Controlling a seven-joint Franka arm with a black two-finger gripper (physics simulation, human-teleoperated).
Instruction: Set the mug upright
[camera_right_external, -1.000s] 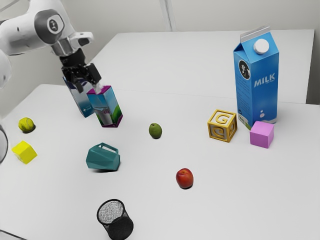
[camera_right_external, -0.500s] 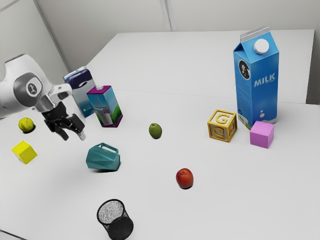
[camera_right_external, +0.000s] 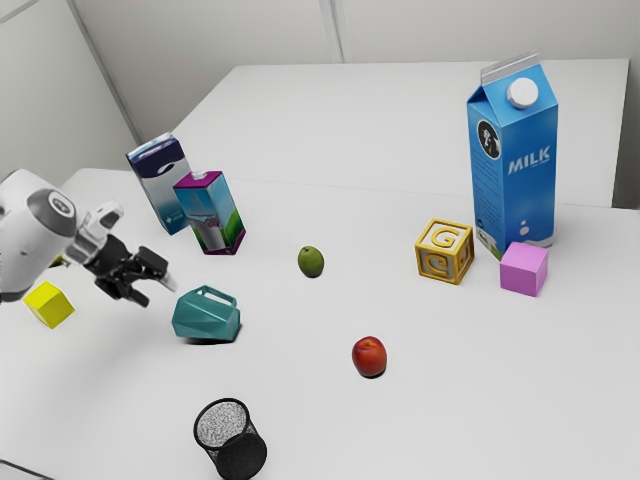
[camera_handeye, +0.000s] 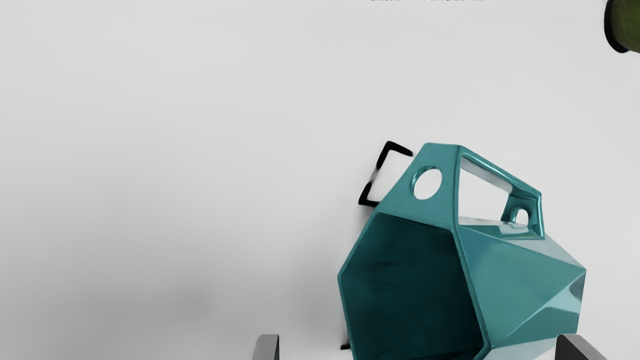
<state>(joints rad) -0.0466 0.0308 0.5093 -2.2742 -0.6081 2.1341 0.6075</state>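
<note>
Desk: white (camera_right_external: 310, 420), bearing everything below
Milk carton: blue, upright, white cap on (camera_right_external: 515, 160)
Navy-topped carton: just behind the purple-topped one (camera_right_external: 160, 182)
Purple-topped carton: standing, small white cap on top (camera_right_external: 212, 215)
Claw: fingers spread wide, low beside the mug at the exterior view's left (camera_right_external: 157, 291)
Mesh cup: black (camera_right_external: 240, 455), pale speckled inner wall in view; contents, cannot tell
Mug: teal (camera_right_external: 205, 318), on its side on the desk, between the claw and the red fruit, mouth toward the claw, dark hollow inside in the wrist view
Letter block: yellow-framed, near the milk carton (camera_right_external: 444, 252)
Pink cube: just beside the milk carton (camera_right_external: 524, 269)
Red fruit: well apart from the mesh cup (camera_right_external: 369, 356)
Green fruit: between mug and letter block (camera_right_external: 311, 262)
</note>
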